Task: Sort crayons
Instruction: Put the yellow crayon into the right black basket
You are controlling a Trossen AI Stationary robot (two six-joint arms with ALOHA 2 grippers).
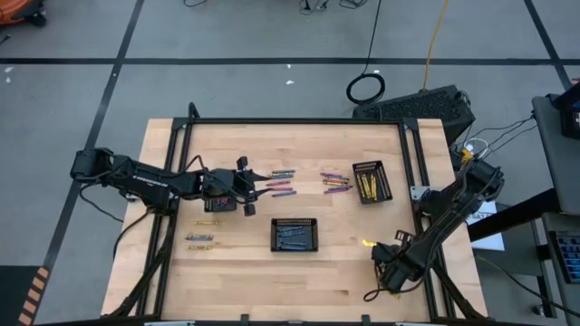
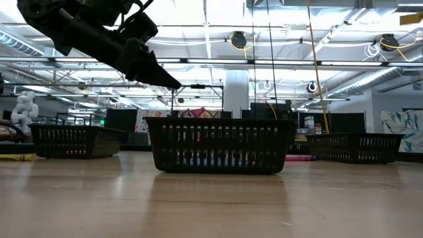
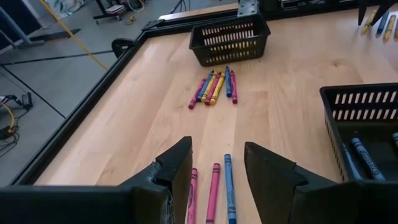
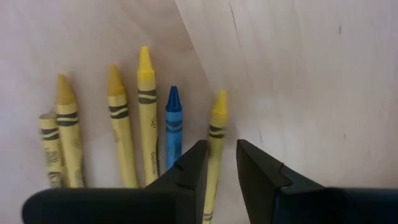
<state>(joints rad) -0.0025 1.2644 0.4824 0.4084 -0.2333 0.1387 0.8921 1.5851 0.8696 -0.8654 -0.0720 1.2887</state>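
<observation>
The crayons lie in small groups on the wooden table. In the right wrist view several yellow crayons (image 4: 134, 124) and a blue crayon (image 4: 173, 124) lie side by side. My right gripper (image 4: 222, 148) points down near the table's right front (image 1: 379, 254). It is open by a narrow gap, one finger on each side of the outermost yellow crayon (image 4: 217, 121), which lies flat. My left gripper (image 3: 217, 149) hovers open at centre left (image 1: 252, 186), above pink and blue crayons (image 3: 214, 186). Another mixed group (image 3: 214, 87) lies farther on.
A black basket (image 1: 372, 181) with yellow crayons stands at the back right. Another black basket (image 1: 294, 234) with blue crayons stands near the middle. More yellow crayons (image 1: 204, 231) lie at the front left. A black frame (image 1: 294, 121) borders the table.
</observation>
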